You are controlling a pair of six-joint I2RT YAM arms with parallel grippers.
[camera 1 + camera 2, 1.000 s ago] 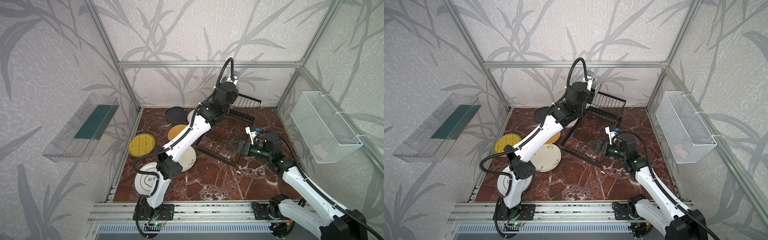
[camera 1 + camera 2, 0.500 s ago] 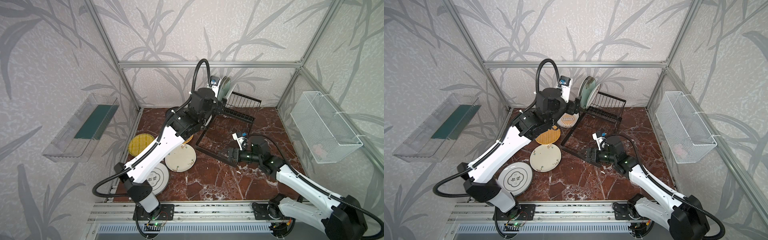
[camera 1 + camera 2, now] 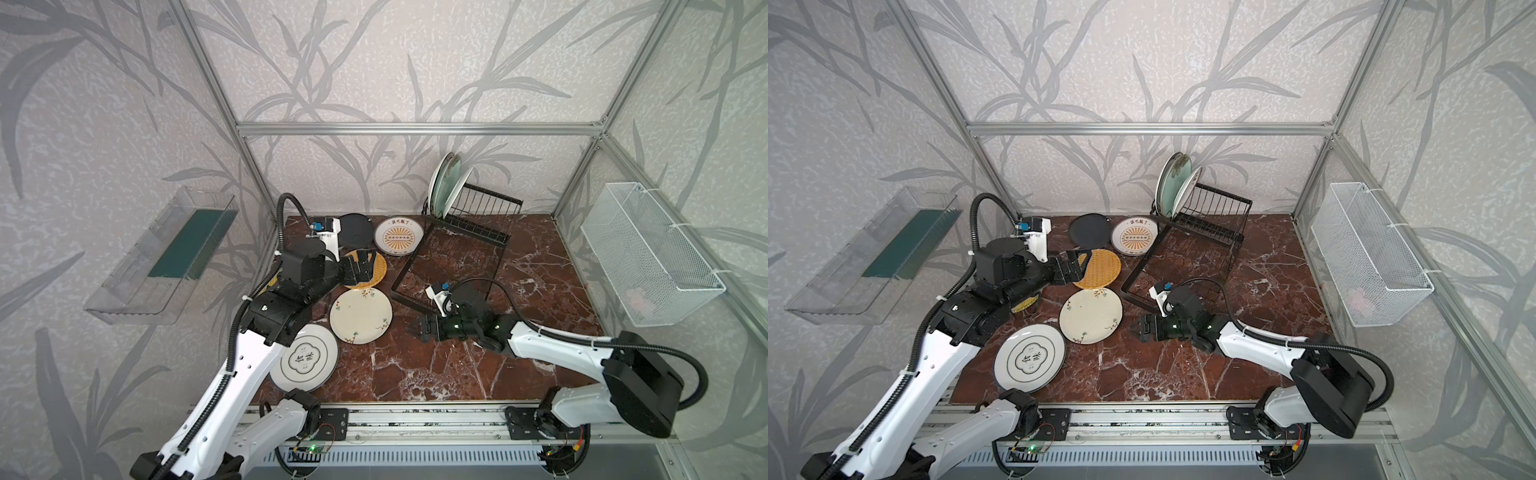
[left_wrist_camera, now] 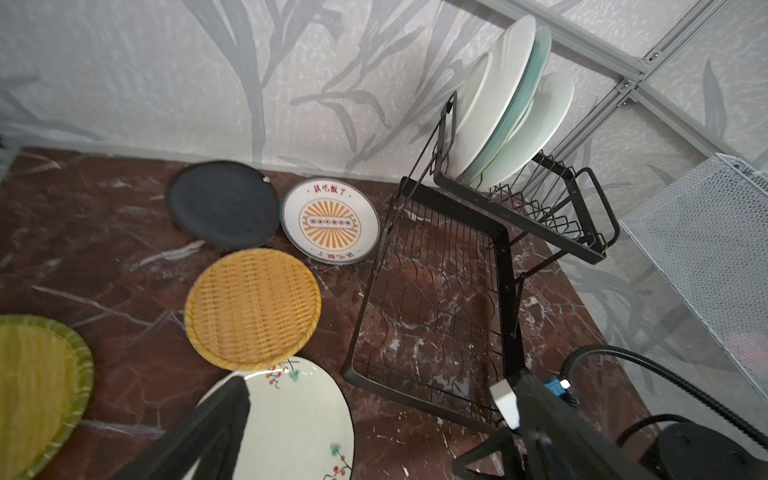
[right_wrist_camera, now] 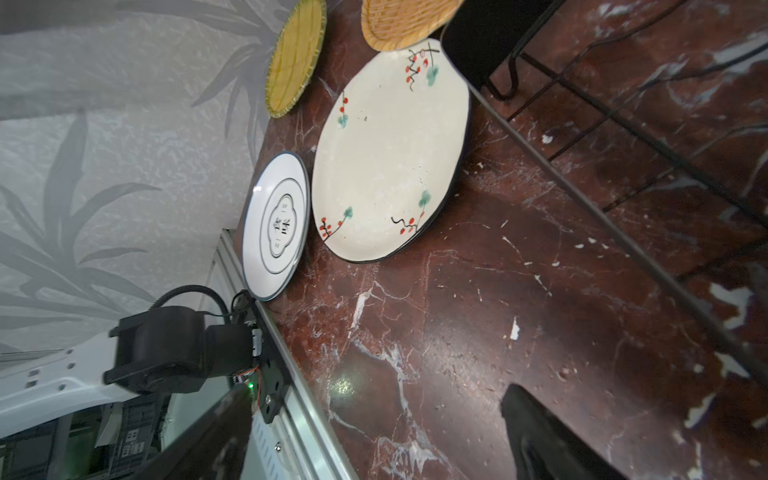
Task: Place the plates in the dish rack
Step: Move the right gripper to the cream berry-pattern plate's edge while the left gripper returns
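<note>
Rack status: the dish rack (image 3: 469, 230) stands at the back of the marble table (image 3: 436, 365), right of centre. Its flat grid tray reaches toward the front and its raised slotted section sits by the rear wall. Three plates in the rack (image 3: 446, 187) stand on edge at the left end of the raised section, leaning against one another; one of them is pale green. Six plates lie flat on the table, left of the rack. The black plate (image 3: 355, 228) and the sunburst plate (image 3: 398, 237) lie side by side along the rear wall, the latter just beside the tray's far corner. The orange woven plate (image 3: 1100, 268) lies in front of them, and the cream floral plate (image 3: 360, 316) lies in front of that, their rims close together. The white dark-rimmed plate (image 3: 305, 357) is nearest the front rail, partly covered by the left arm. The yellow woven plate (image 4: 33, 386) lies by the left wall, mostly hidden in both top views. Left gripper (image 3: 1081, 266): jaws wide apart, empty, over the left edge of the orange woven plate; contact cannot be judged. Right gripper (image 3: 415, 330): jaws apart, empty, low over bare table between the cream floral plate and the tray's near corner.
</note>
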